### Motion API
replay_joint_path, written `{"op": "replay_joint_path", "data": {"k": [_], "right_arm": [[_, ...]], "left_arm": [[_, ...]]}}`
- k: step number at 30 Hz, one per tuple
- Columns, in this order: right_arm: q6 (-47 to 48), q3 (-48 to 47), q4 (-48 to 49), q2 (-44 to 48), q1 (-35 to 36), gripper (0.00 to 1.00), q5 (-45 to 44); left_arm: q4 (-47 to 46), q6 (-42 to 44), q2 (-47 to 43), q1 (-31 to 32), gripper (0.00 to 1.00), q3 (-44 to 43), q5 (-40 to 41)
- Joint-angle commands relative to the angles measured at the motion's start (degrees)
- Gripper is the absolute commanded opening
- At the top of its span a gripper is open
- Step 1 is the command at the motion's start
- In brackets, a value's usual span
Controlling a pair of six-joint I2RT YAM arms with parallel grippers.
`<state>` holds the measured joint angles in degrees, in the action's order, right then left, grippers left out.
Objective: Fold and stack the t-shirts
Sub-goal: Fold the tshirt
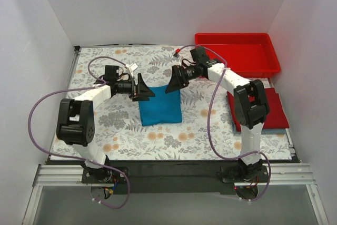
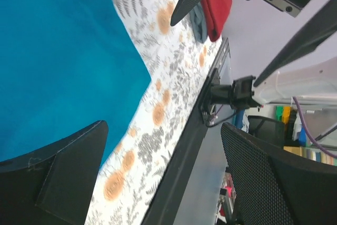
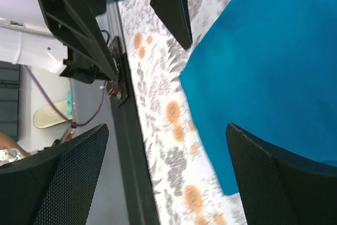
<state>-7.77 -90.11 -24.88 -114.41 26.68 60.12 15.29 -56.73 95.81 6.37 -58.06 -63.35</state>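
A teal-blue t-shirt [image 1: 160, 106] lies folded into a rectangle at the middle of the floral table. It fills the left of the left wrist view [image 2: 58, 67] and the right of the right wrist view [image 3: 274, 72]. My left gripper [image 1: 145, 89] hovers at the shirt's far left corner, open and empty. My right gripper [image 1: 174, 81] hovers at its far right corner, open and empty. A folded red t-shirt [image 1: 274, 108] lies at the table's right edge on top of a bluish one [image 1: 235, 126] that barely shows.
A rigid red plastic tray [image 1: 237, 54] stands at the back right. White walls enclose the table on three sides. The black rail [image 1: 168, 169] with the arm bases runs along the near edge.
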Motion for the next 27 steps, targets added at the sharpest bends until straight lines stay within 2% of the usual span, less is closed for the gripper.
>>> {"op": "replay_joint_path", "data": {"k": [1,6,12,14,15,17,20,22,24,26,27], "right_arm": [[-2.51,-4.37,3.35,-9.13,-0.31,0.98,-1.76],[0.46,-7.63,3.97,-17.41,-2.06,0.98,-4.48],[6.10,-2.36,3.62,-15.50,-2.51,0.98,-7.91],[6.54,-1.66,2.65,-11.90,-2.51,0.98,-8.00],[6.97,-1.48,1.95,-10.32,-2.51,0.98,-7.91],[7.59,-0.52,-0.41,-4.70,-2.59,0.98,-9.04],[9.79,3.86,-0.96,3.91,-2.68,0.98,-13.07],[9.71,6.68,-0.87,9.78,-2.68,0.98,-16.33],[8.83,10.45,-0.87,14.10,-2.68,0.98,-20.90],[8.21,12.75,-0.78,16.14,-2.77,0.98,-25.72],[8.21,14.50,-0.87,17.45,-2.94,0.98,-26.88]], "left_arm": [[-7.20,-6.28,7.09,0.48,0.88,-2.05,3.66],[-11.85,-7.52,16.05,-2.58,0.88,-2.32,6.66],[-6.08,-6.11,19.59,-6.28,0.89,-1.18,6.05],[-4.57,-5.50,17.32,-6.28,0.89,-0.30,4.30],[-2.57,-4.80,15.83,-8.46,0.89,-0.30,3.85],[-0.18,-1.29,9.77,-8.57,0.89,-0.82,3.85],[2.29,2.66,-0.05,-8.48,0.89,-1.70,7.61],[2.90,5.56,-4.21,-7.26,0.89,-2.32,13.67],[4.04,13.90,-10.10,-2.62,0.89,-3.11,21.47],[3.44,20.40,-14.05,0.47,0.89,-2.59,25.71],[1.87,26.43,-17.64,4.66,0.89,-1.10,28.00]]}}
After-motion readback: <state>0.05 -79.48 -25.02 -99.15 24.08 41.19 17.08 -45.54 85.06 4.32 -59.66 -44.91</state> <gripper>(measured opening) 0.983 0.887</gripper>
